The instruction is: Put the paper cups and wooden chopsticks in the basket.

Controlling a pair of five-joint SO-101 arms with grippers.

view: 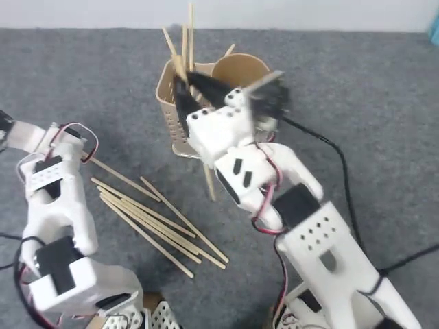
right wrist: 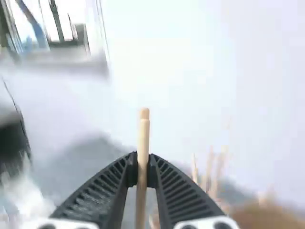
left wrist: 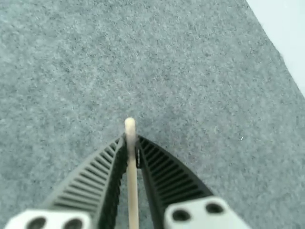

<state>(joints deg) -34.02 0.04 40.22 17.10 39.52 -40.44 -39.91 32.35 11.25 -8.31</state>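
A beige basket (view: 171,103) stands at the back of the grey carpet, with several wooden chopsticks (view: 186,41) upright in it and a brown paper cup (view: 240,68) inside. My right gripper (view: 181,82) is well above the basket's rim. In the right wrist view that gripper (right wrist: 141,155) is shut on a chopstick (right wrist: 143,129); the stick's rear end (view: 209,184) pokes out under the arm. My left gripper (left wrist: 129,138) hangs over bare carpet at the far left, shut on a single chopstick (left wrist: 130,157) whose tip just passes the fingertips. More chopsticks (view: 154,223) lie loose in a pile.
The left arm (view: 51,199) stands beside the loose pile. A black cable (view: 336,154) runs across the carpet on the right. The carpet ends at a pale wall (view: 309,14) behind the basket.
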